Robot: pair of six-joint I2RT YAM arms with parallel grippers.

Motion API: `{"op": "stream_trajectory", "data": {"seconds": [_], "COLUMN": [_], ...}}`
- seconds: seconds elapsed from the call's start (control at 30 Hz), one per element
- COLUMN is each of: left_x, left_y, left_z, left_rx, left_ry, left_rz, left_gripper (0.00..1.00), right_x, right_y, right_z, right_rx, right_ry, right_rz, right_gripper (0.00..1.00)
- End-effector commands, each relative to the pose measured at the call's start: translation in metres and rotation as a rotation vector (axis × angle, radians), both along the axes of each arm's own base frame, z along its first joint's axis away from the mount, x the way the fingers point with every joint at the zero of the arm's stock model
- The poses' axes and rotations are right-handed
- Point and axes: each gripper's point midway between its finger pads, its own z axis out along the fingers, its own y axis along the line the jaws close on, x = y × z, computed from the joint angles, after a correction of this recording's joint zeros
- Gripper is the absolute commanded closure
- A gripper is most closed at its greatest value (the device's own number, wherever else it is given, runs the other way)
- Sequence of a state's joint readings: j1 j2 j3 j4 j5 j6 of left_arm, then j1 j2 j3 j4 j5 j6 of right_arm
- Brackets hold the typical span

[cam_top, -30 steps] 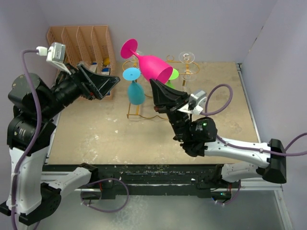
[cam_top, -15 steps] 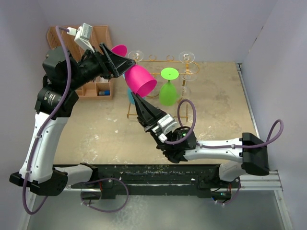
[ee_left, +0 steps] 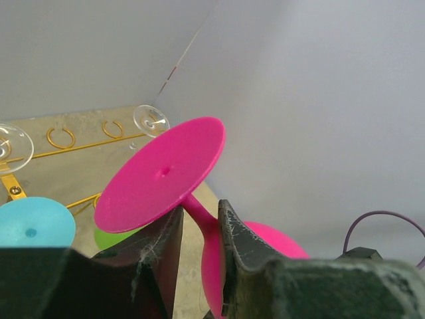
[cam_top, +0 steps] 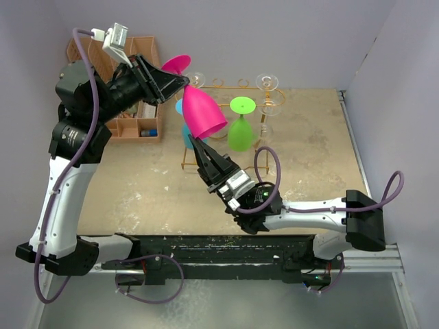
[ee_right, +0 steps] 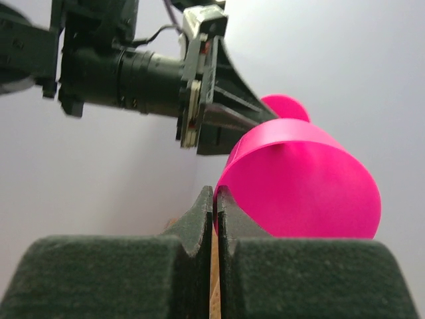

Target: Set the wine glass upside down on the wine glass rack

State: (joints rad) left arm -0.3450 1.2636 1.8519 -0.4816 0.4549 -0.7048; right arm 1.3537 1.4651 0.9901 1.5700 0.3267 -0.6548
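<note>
The pink wine glass (cam_top: 202, 113) hangs upside down and tilted in the air, just in front of the gold wire wine glass rack (cam_top: 230, 87). My left gripper (cam_top: 182, 82) comes in from the left. Its jaws are still part open round the stem just under the round pink foot (ee_left: 159, 173), in the left wrist view (ee_left: 201, 209). My right gripper (cam_top: 197, 142) reaches up from below, shut on the bowl's rim (ee_right: 299, 179), the fingers pressed together (ee_right: 214, 193). The gold rail with ring loops (ee_left: 80, 143) lies beyond the foot.
On the rack hang a green glass (cam_top: 240, 130), a blue glass (cam_top: 191, 135) and a clear glass (cam_top: 267, 83). A peach slotted organiser (cam_top: 116, 55) stands at the back left, behind my left arm. Walls close the back and both sides.
My left arm swung up from the left to the glass's stem and its jaws narrowed round it. The right arm carried the glass left and tipped it more upright.
</note>
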Motion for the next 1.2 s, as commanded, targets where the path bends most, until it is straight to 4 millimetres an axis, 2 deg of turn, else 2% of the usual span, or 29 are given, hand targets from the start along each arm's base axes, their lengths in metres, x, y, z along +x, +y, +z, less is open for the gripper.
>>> {"op": "stream_trajectory", "data": {"seconds": [0.0, 0.07, 0.1, 0.2, 0.3, 0.37, 0.53, 0.8, 1.0, 1.03, 1.07, 1.17], "left_x": [0.000, 0.002, 0.002, 0.002, 0.001, 0.001, 0.003, 0.005, 0.004, 0.003, 0.003, -0.001], "left_y": [0.004, 0.004, 0.003, 0.003, 0.001, 0.001, -0.003, -0.010, -0.015, -0.017, -0.017, -0.020], "left_z": [0.029, 0.030, 0.031, 0.033, 0.033, 0.031, 0.021, 0.011, 0.003, 0.002, 0.002, 0.004], "left_rx": [-0.021, -0.027, -0.029, -0.034, -0.030, -0.029, -0.026, -0.032, -0.032, -0.032, -0.033, -0.036], "left_ry": [-0.117, -0.121, -0.123, -0.132, -0.139, -0.137, -0.094, -0.044, -0.004, -0.001, 0.004, -0.003], "left_rz": [0.004, 0.001, 0.000, -0.011, -0.025, -0.026, -0.046, -0.088, -0.128, -0.138, -0.141, -0.170], "left_gripper": [0.71, 0.62, 0.62, 0.67, 0.77, 0.77, 0.58, 0.54, 0.56, 0.57, 0.59, 0.67], "right_x": [-0.026, -0.032, -0.033, -0.032, -0.034, -0.035, -0.034, -0.027, -0.025, -0.025, -0.025, -0.024], "right_y": [-0.029, -0.025, -0.023, -0.020, -0.018, -0.018, -0.012, -0.002, 0.003, 0.004, 0.001, 0.004], "right_z": [0.022, 0.018, 0.016, 0.011, 0.009, 0.010, 0.008, 0.009, 0.010, 0.008, 0.019, 0.020], "right_rx": [0.129, 0.102, 0.094, 0.072, 0.067, 0.069, 0.051, 0.006, -0.024, -0.035, -0.012, -0.027], "right_ry": [-0.132, -0.168, -0.173, -0.182, -0.198, -0.209, -0.221, -0.259, -0.315, -0.322, -0.331, -0.344], "right_rz": [0.044, 0.057, 0.060, 0.052, 0.048, 0.047, 0.028, -0.065, -0.149, -0.158, -0.169, -0.178], "right_gripper": [1.00, 1.00, 1.00, 1.00, 1.00, 1.00, 1.00, 1.00, 1.00, 1.00, 1.00, 1.00]}}
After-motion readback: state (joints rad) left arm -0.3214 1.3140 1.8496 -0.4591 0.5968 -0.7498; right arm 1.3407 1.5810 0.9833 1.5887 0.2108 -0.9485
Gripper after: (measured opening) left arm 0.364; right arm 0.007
